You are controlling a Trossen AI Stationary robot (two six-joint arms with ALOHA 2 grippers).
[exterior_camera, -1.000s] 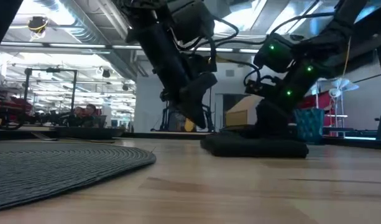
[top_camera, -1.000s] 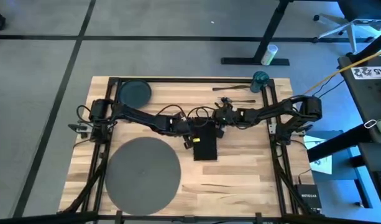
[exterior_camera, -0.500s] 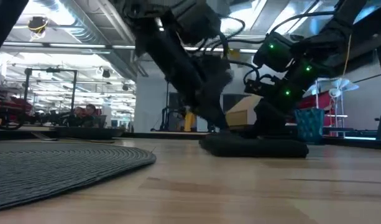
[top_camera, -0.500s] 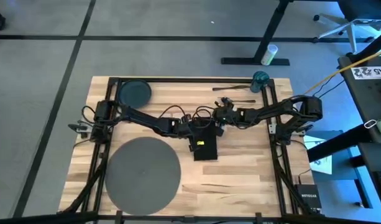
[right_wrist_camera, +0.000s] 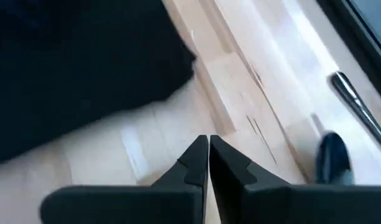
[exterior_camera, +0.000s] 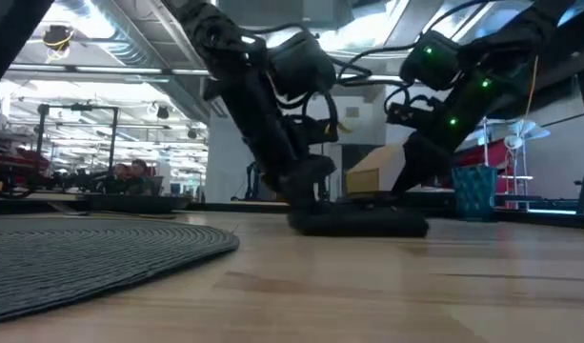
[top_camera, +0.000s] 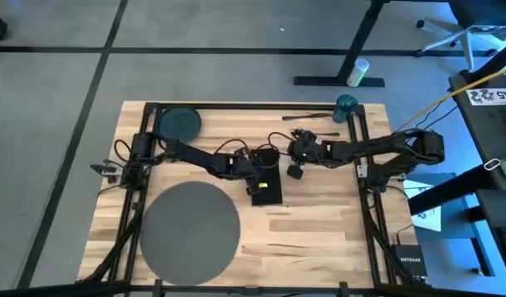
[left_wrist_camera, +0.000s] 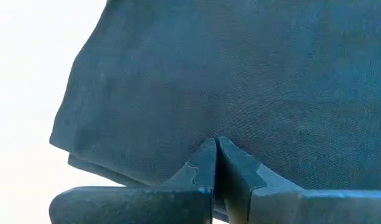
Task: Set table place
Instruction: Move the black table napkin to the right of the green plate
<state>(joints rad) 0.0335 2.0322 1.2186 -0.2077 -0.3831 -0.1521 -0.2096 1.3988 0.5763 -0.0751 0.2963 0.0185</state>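
High view, left to right: small round dark blue-grey plate (top_camera: 179,123) at the far left corner of the light butcher-block wooden surface (top_camera: 319,223). Large flat round dark-grey placemat (top_camera: 189,229) lies near-left, bare, well apart from the plate. Left gripper (top_camera: 258,183) reaches from the left side to the middle of the surface and sits on the black rectangular folded napkin (top_camera: 267,190), which lies just right of the placemat, not touching it. In the left wrist view its fingers (left_wrist_camera: 201,171) are pressed together on the napkin's cloth (left_wrist_camera: 240,87), pinching its edge. Right gripper (top_camera: 295,170) reaches in from the right side and hangs just beside the napkin's far right corner, apart from it. In the right wrist view its fingers (right_wrist_camera: 196,165) are clenched together with nothing between them, over bare wood, with the napkin (right_wrist_camera: 78,68) beside them. Dark cutlery (top_camera: 312,117) lies near the far edge, right of centre; exact pieces too small to tell. Teal cup (top_camera: 345,105) stands at the far right corner. Low view: the napkin (exterior_camera: 358,222) lies flat on the surface, both arms above it, the placemat (exterior_camera: 91,262) at near left.
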